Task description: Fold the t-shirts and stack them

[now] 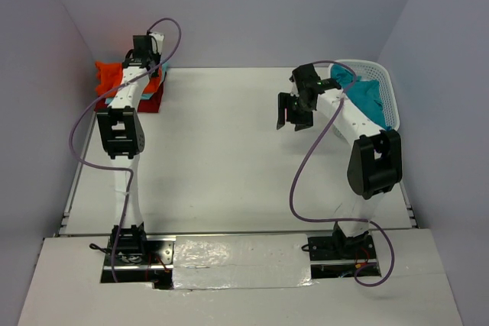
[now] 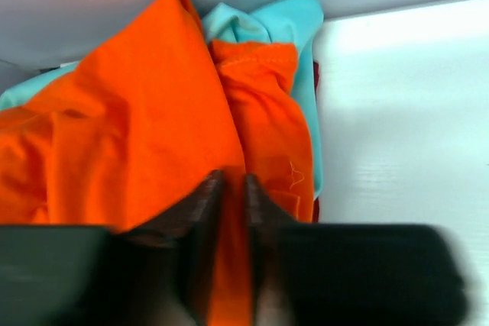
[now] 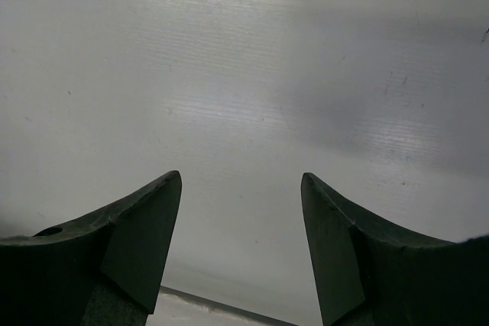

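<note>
Table lies open under wide-spread right fingers; left fingers pinch orange t-shirt at far-left corner.

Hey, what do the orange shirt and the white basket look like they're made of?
The orange shirt looks like soft matte knit cloth, possibly cotton: it creases loosely and shows a stitched hem. The white basket seems to be rigid plastic mesh, judging by its open lattice wall, though it is small in view.
</note>
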